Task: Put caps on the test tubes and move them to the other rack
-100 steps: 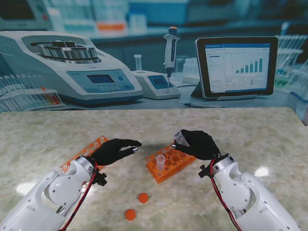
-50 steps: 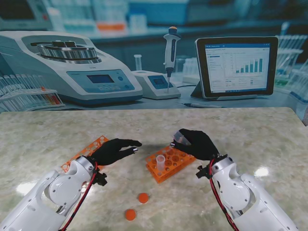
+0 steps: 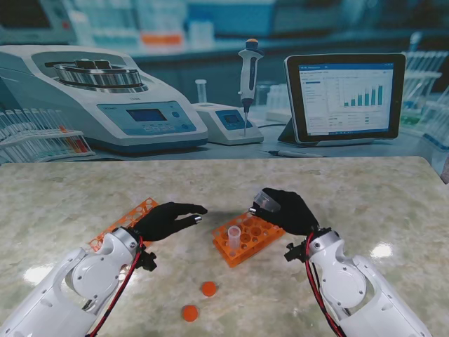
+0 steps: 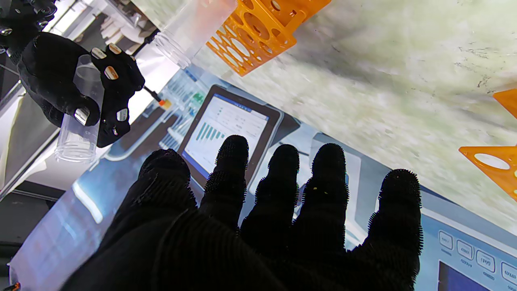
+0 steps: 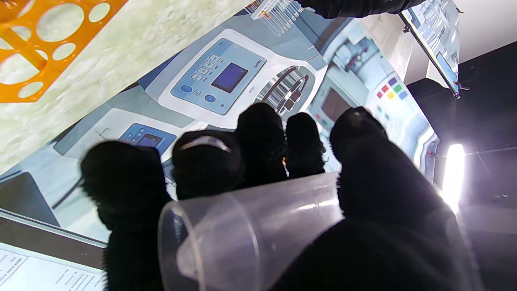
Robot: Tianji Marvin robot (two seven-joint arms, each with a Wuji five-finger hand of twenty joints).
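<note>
While pinched uncapped in right hand (image 3: 289,209) above orange rack (image 3: 249,239), test tube (image 3: 265,202) could slip; left hand (image 3: 167,219) spread, empty, caps (image 3: 208,288) unreached on tabletop (image 3: 365,189).

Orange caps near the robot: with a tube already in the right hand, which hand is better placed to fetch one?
Left, probably. The left hand is open and holds nothing, while the right hand is shut on the clear tube. Both orange caps lie nearer to me, between the arms.
</note>
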